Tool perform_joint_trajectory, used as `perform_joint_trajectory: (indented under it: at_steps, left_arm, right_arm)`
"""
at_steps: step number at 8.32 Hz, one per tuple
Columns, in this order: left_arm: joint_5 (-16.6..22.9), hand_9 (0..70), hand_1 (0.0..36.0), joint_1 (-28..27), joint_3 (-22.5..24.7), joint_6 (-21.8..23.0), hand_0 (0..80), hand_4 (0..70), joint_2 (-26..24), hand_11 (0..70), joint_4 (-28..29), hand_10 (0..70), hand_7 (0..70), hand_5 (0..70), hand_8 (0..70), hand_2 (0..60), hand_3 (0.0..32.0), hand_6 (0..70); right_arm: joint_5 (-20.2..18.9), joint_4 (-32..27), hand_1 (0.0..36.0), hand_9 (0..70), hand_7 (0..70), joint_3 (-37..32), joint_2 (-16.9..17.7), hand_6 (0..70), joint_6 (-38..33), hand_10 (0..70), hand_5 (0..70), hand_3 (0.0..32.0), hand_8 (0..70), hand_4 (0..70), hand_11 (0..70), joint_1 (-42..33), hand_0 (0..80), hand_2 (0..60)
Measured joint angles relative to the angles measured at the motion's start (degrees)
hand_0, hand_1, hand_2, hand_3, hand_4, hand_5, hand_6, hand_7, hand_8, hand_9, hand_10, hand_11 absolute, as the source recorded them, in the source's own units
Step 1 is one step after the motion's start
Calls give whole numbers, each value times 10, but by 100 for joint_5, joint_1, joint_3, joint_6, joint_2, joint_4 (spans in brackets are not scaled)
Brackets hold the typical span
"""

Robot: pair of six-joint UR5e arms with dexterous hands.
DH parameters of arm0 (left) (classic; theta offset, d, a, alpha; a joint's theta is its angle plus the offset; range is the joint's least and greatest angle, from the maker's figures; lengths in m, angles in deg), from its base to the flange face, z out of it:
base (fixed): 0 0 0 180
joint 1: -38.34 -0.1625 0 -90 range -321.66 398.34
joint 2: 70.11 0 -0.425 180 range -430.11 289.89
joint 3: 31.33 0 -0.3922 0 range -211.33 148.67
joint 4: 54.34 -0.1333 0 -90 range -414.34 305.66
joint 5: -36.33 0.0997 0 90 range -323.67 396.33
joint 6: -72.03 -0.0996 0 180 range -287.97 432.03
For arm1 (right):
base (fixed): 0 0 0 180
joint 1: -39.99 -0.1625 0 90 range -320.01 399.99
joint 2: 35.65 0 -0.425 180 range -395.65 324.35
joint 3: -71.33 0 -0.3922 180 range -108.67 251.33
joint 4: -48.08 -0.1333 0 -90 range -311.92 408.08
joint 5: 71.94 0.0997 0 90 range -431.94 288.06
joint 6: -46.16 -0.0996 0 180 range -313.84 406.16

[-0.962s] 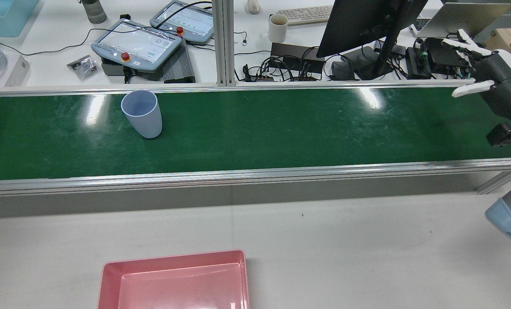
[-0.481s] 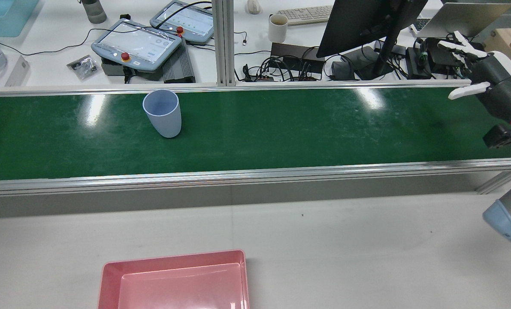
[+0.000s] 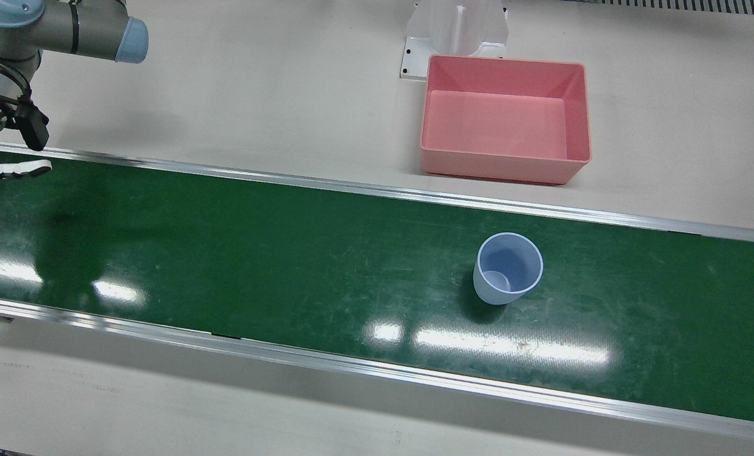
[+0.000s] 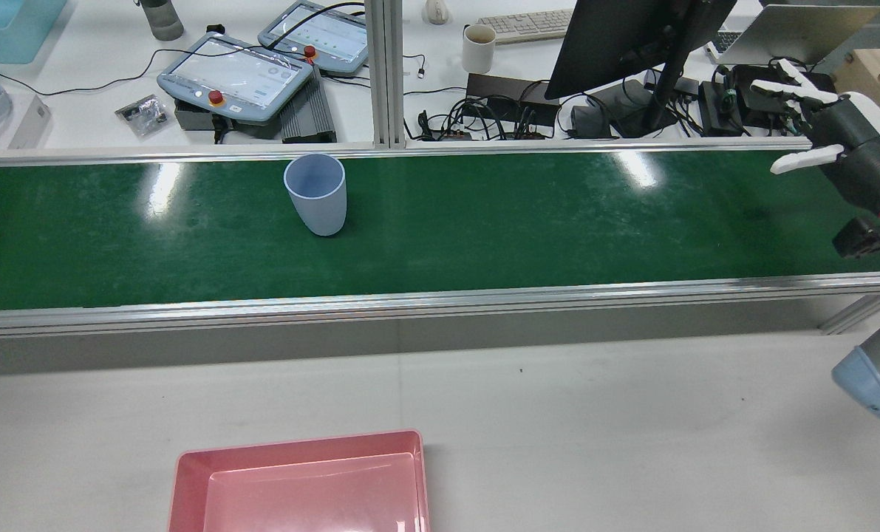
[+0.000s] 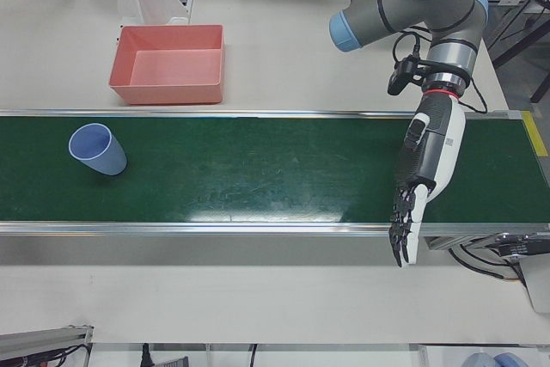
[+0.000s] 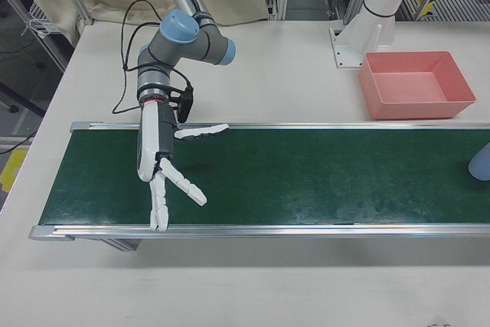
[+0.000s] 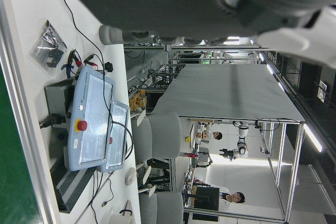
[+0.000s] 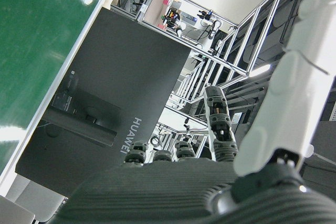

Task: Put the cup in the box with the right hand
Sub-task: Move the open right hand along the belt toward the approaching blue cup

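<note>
Cup [image 4: 315, 193] upright on belt [image 4: 484, 222], across the belt from box [image 4: 299, 480]. Right robot hand [image 4: 816, 125] released, fingers spread, far off. Risk: mistimed reach topples cup.

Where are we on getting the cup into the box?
Nothing is done yet: the pink box is empty. Nothing is in hand either: the right hand hangs open over its end of the green belt, well apart from the blue cup, which stands upright on it. Left: grasp the cup, lift it, set it in the box.
</note>
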Motion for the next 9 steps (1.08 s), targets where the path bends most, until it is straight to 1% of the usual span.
perform_joint_trajectory:
  at_steps: [1,2,3,5,6,9]
  left_arm:
    - [0,0,0,0,3,0,0,0,2,0,-3,0,0,0,0,0,0,0]
    - [0,0,0,0,5,0,0,0,1,0,-2,0,0,0,0,0,0,0]
    - [0,0,0,0,5,0,0,0,1,0,-2,0,0,0,0,0,0,0]
    - [0,0,0,0,6,0,0,0,-1,0,-5,0,0,0,0,0,0,0]
    - [0,0,0,0,6,0,0,0,1,0,-5,0,0,0,0,0,0,0]
    - [2,0,0,0,6,0,0,0,2,0,0,0,0,0,0,0,0,0]
  right_arm:
    - [51,113,118,11,126,37,10,45,9,40,46,0,0,199,76,-1,526,0]
    - [143,324,128,9,117,118,17,43,12,38,46,0,0,172,73,-3,522,0]
    - [215,513,134,5,95,209,19,40,15,40,48,0,0,120,77,8,514,0]
    - [349,682,134,9,116,329,22,44,13,44,47,0,0,140,82,130,512,0]
    - [425,704,130,7,107,384,23,42,13,44,47,0,0,142,81,238,512,0]
    - [506,711,115,16,99,462,8,42,16,49,48,0,0,111,89,481,510,0]
